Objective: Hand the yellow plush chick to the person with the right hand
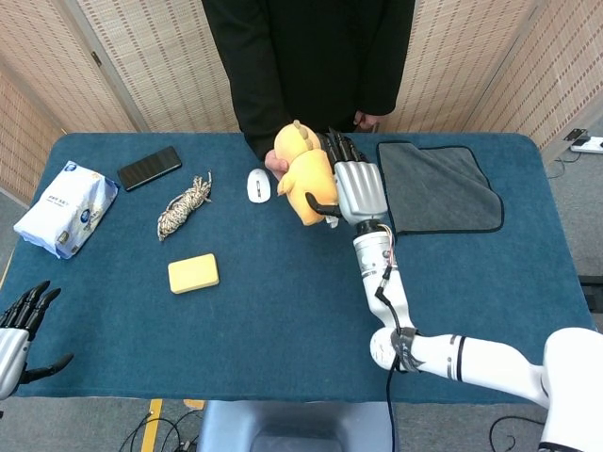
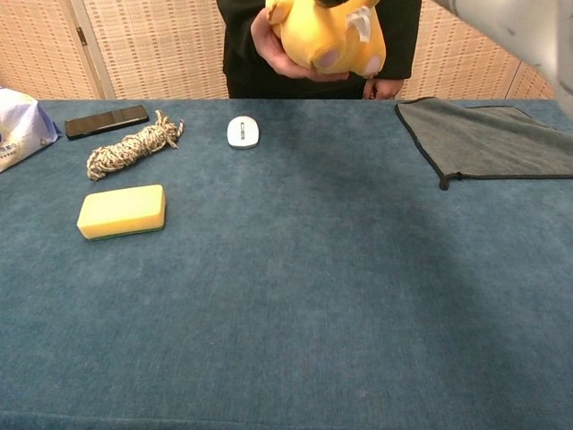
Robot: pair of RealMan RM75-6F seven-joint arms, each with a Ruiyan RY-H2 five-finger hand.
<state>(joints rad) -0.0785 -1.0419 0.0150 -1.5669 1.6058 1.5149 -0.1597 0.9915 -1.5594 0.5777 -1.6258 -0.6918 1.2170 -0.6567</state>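
The yellow plush chick (image 1: 303, 174) is up above the far middle of the table, in front of the person. In the chest view the chick (image 2: 327, 36) lies cupped in the person's hand (image 2: 269, 49), which wraps it from the left and below. My right hand (image 1: 356, 186) is just right of the chick with its dark fingers (image 1: 337, 148) straightened and spread beside the toy, no longer wrapped around it. My left hand (image 1: 17, 330) hangs off the table's near left corner, fingers apart, holding nothing.
On the blue table lie a white mouse (image 2: 243, 131), a rope bundle (image 2: 132, 145), a yellow sponge (image 2: 121, 211), a black phone (image 2: 106, 121) and a tissue pack (image 1: 66, 207) at the left. A grey cloth (image 2: 492, 139) lies at the far right.
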